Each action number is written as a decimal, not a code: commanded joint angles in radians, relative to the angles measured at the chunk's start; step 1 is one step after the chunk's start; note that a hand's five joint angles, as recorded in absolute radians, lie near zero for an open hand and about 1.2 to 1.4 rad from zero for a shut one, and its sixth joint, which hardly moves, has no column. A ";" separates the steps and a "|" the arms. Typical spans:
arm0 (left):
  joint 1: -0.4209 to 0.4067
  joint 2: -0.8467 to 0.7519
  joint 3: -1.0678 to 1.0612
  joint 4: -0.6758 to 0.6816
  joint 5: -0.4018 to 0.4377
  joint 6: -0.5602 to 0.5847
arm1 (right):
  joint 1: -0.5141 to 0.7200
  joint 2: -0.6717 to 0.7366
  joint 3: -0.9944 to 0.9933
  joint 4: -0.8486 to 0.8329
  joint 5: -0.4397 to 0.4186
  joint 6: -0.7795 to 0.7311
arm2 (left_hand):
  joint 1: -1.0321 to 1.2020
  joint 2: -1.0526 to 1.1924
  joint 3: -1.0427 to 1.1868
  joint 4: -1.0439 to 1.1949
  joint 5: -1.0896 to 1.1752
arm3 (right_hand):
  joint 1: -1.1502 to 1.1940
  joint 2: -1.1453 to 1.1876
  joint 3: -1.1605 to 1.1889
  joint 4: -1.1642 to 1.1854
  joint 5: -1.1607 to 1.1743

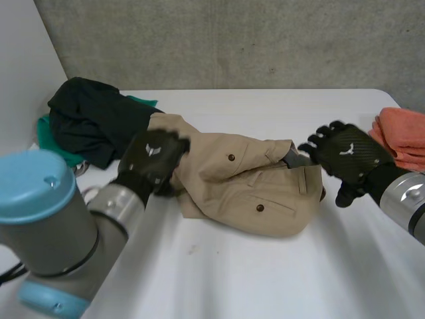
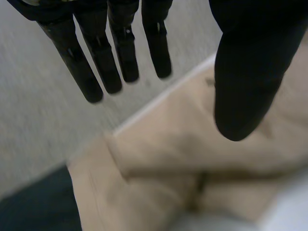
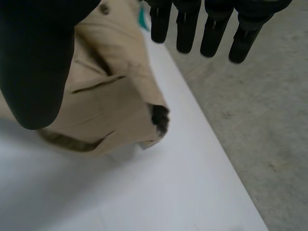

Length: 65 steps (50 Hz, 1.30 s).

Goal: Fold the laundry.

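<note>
Lying crumpled mid-table on the white table (image 1: 265,279): tan garment (image 1: 252,193). Hanging open, fingers straight, gripping nothing: left hand (image 1: 154,158) over its left end, right hand (image 1: 345,156) at its right end. Sitting at the far left corner: dark clothes (image 1: 93,119). Resting on the right edge: orange cloth (image 1: 402,133). Standing behind: grey concrete wall (image 1: 232,40).

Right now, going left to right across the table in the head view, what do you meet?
black garment → left hand → tan trousers → right hand → orange cloth
</note>
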 commanded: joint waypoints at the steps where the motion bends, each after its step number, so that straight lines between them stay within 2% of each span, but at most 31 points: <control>1: 0.006 -0.015 -0.105 -0.016 0.015 -0.007 | 0.052 0.168 -0.044 0.004 0.003 -0.191 | 0.223 0.246 0.255 0.251 0.251 | 0.099 0.095 0.097 0.100 0.094; 4: 0.005 -0.018 -0.104 -0.011 0.017 -0.007 | 0.089 0.220 -0.060 -0.001 0.009 -0.237 | 0.147 0.170 0.178 0.175 0.175 | 0.120 0.115 0.117 0.120 0.114; 6: 0.000 -0.037 -0.092 -0.006 0.017 -0.007 | 0.100 0.240 -0.067 -0.012 0.013 -0.247 | 0.114 0.138 0.146 0.142 0.142 | 0.254 0.250 0.252 0.255 0.248; 7: -0.001 -0.053 -0.083 -0.006 0.017 -0.004 | 0.103 0.248 -0.071 -0.019 0.015 -0.247 | 0.103 0.126 0.134 0.131 0.131 | 0.383 0.378 0.380 0.383 0.377; 8: -0.003 -0.070 -0.075 -0.005 0.018 -0.003 | 0.107 0.264 -0.083 -0.042 0.016 -0.234 | 0.088 0.112 0.120 0.116 0.116 | 0.759 0.754 0.757 0.759 0.753; 10: -0.010 -0.122 -0.037 -0.008 0.017 -0.003 | 0.109 0.274 -0.093 -0.075 0.019 -0.221 | 0.026 0.050 0.058 0.054 0.054 | 1.089 1.085 1.087 1.090 1.083; 15: -0.021 -0.228 0.055 -0.011 0.018 0.002 | 0.112 0.275 -0.100 -0.194 0.067 -0.087 | -0.024 0.000 0.008 0.004 0.004 | 1.091 1.086 1.088 1.091 1.085; 21: -0.020 -0.359 0.202 -0.025 0.015 0.011 | 0.103 0.298 -0.137 -0.262 0.197 0.101 | -0.024 0.000 0.008 0.004 0.004 | 1.091 1.086 1.088 1.091 1.085; 27: -0.018 -0.464 0.342 -0.062 0.015 0.013 | 0.109 0.341 -0.162 -0.270 0.249 0.151 | 0.000 0.023 0.031 0.028 0.028 | 1.091 1.086 1.088 1.091 1.085; 32: -0.021 -0.531 0.440 -0.143 0.017 0.011 | 0.115 0.357 -0.185 -0.273 0.295 0.155 | 0.064 0.088 0.096 0.092 0.092 | 1.091 1.086 1.088 1.091 1.085; 35: -0.021 -0.555 0.483 -0.177 0.020 0.008 | 0.115 0.373 -0.202 -0.271 0.309 0.155 | 0.439 0.462 0.470 0.467 0.467 | 1.091 1.086 1.088 1.091 1.085; 36: -0.021 -0.558 0.496 -0.181 0.015 0.007 | 0.115 0.375 -0.206 -0.273 0.312 0.155 | 0.757 0.780 0.789 0.785 0.785 | 1.091 1.086 1.088 1.091 1.085; 38: -0.023 -0.558 0.502 -0.180 0.006 0.008 | 0.115 0.376 -0.215 -0.271 0.317 0.155 | 0.769 0.792 0.800 0.797 0.796 | 1.091 1.086 1.088 1.091 1.085; 41: -0.023 -0.509 0.503 -0.180 -0.008 0.005 | 0.110 0.367 -0.231 -0.266 0.334 0.155 | 0.769 0.792 0.800 0.797 0.796 | 1.091 1.086 1.088 1.091 1.085; 46: -0.013 -0.283 0.484 -0.178 -0.057 -0.010 | 0.109 0.325 -0.266 -0.230 0.340 0.146 | 0.769 0.792 0.800 0.797 0.796 | 1.091 1.086 1.088 1.091 1.085; 51: -0.012 -0.105 0.474 -0.186 -0.063 -0.039 | 0.104 0.164 -0.355 -0.038 0.331 0.155 | 0.769 0.792 0.800 0.797 0.796 | 1.091 1.086 1.088 1.091 1.085; 56: -0.007 0.048 0.461 -0.192 -0.057 -0.110 | 0.110 0.105 -0.436 0.094 0.334 0.169 | 0.769 0.792 0.800 0.797 0.796 | 1.091 1.086 1.088 1.091 1.085; 62: 0.005 0.093 0.418 -0.201 -0.055 -0.125 | 0.115 0.038 -0.490 0.204 0.322 0.246 | 0.769 0.792 0.800 0.797 0.796 | 1.091 1.086 1.088 1.091 1.085; 65: 0.045 0.085 0.390 -0.206 -0.054 -0.125 | 0.130 0.041 -0.472 0.231 0.305 0.301 | 0.769 0.792 0.800 0.797 0.796 | 1.091 1.086 1.088 1.091 1.085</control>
